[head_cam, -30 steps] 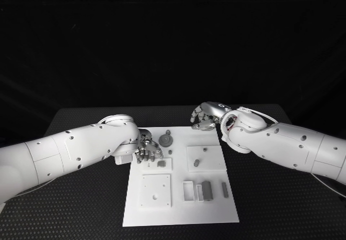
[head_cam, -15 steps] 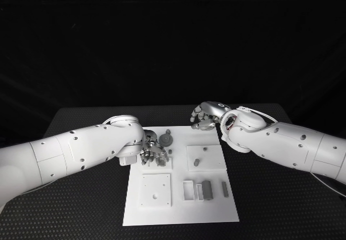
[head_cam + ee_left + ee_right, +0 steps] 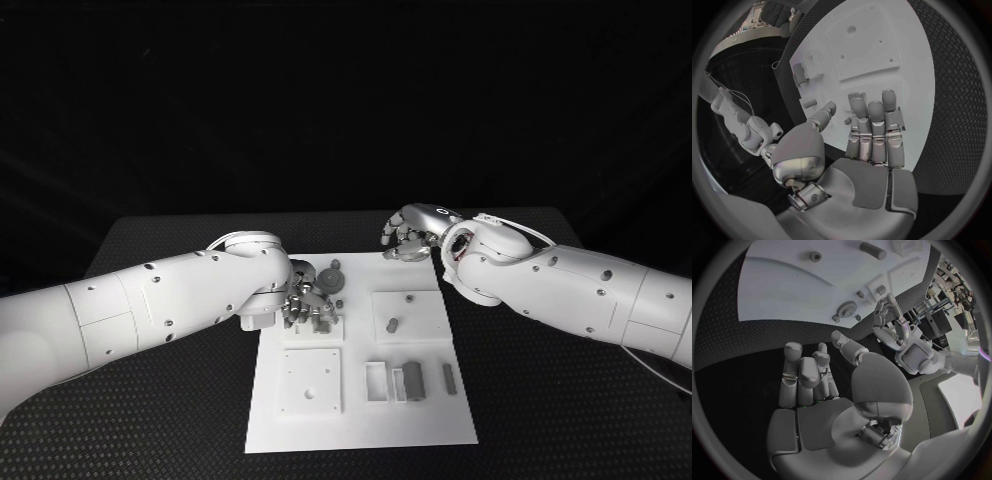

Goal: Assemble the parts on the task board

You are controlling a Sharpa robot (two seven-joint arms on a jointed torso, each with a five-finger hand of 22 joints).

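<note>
Presently, left hand [image 3: 306, 303]: fingers apart, nothing visibly held, poised over the task board [image 3: 364, 420] at its 11 o'clock corner. Small grey part [image 3: 323, 325]: directly beneath the fingertips, toward 6 o'clock. Gear [image 3: 333, 277]: just beyond, at 1 o'clock. Right hand [image 3: 410, 234]: fingers curled, empty, farther off at the board's 12 o'clock edge.

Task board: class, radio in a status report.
Left hand open over task board, near gear. Right hand open, at far edge. Nothing blocking.
</note>
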